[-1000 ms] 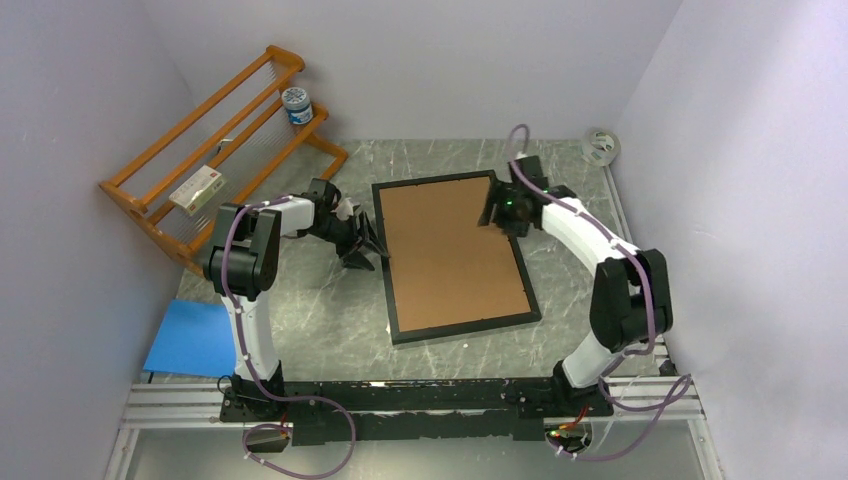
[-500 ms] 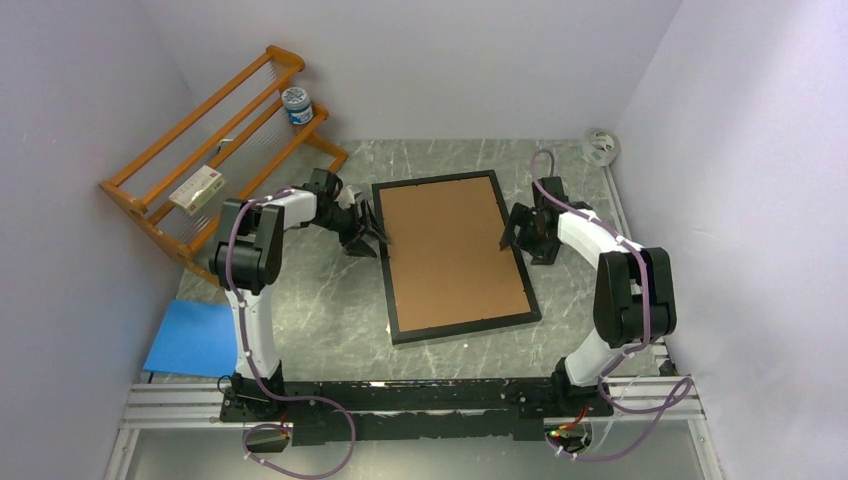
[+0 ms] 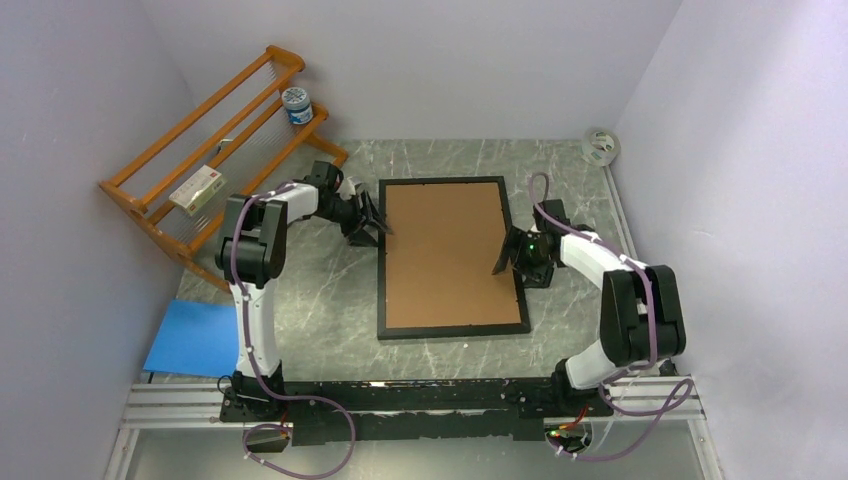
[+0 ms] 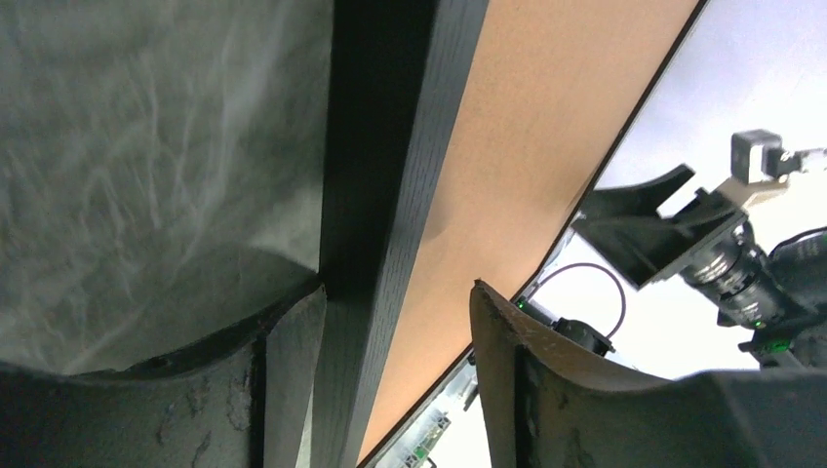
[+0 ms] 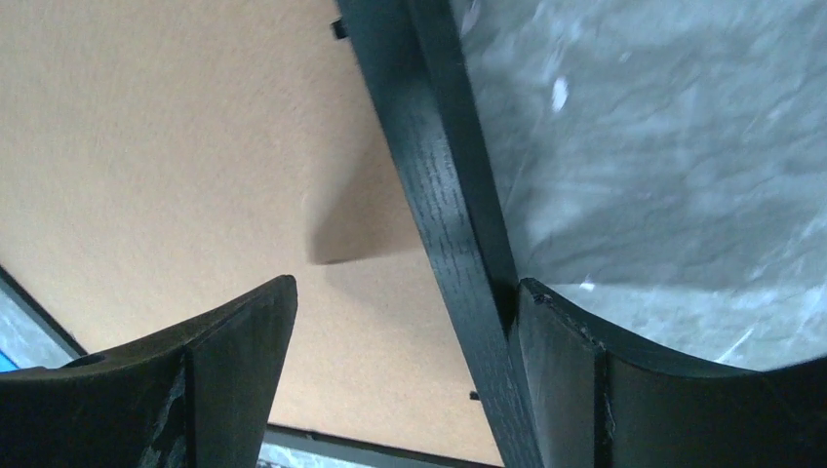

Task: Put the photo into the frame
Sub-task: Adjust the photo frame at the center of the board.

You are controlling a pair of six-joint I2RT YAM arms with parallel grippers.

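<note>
Frame is lying flat, backing board up. Left gripper and right gripper are straddling its rails, open-jawed, holding nothing.

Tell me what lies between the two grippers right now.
Only the frame, brown backing board inside, from left gripper to right gripper; top view shows it.

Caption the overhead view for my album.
Left claw and right claw, both open, straddle the frame at its sides; brown board faces up.

Looking down at the frame lying flat on the marble table, brown backing board facing up. Also spotting the left gripper sitting at its left rail, right gripper at the opposite rail.
</note>
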